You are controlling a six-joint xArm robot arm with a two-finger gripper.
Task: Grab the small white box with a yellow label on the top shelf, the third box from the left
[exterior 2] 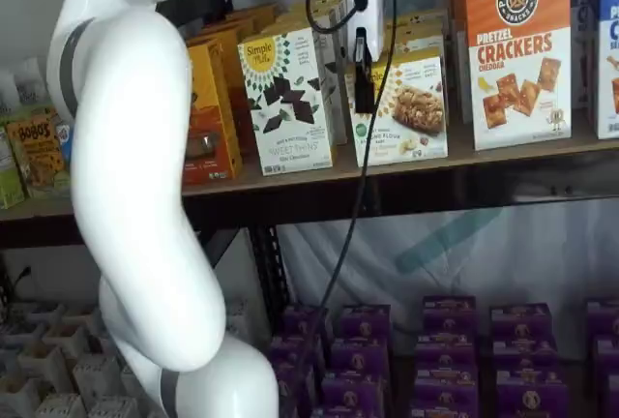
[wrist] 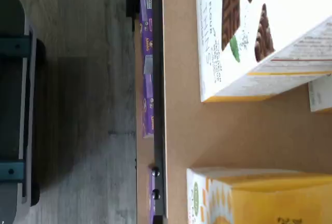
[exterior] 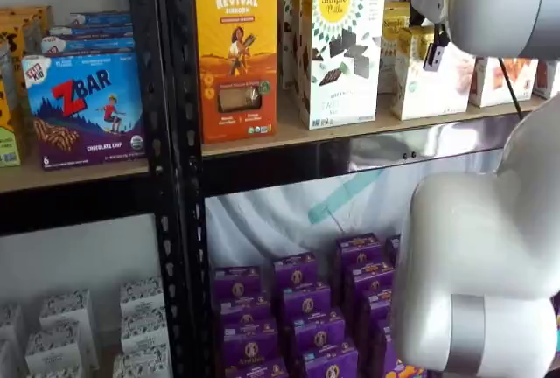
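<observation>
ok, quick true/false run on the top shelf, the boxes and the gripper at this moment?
1. The small white box stands on the top shelf. True.
2. The gripper hangs in front of that box. True.
3. The Simple Mills box lies flat on its face. False: it stands upright.
4. The cracker box sits between the Simple Mills box and the small white box. False: it stands on the white box's other side.
5. Purple boxes fill the space below. True.

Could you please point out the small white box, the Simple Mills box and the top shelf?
small white box (exterior 2: 411,108): shelf view, front face.
Simple Mills box (exterior 2: 287,99): shelf view, front face.
top shelf (exterior 2: 503,186): shelf view, dark front rail.
</observation>
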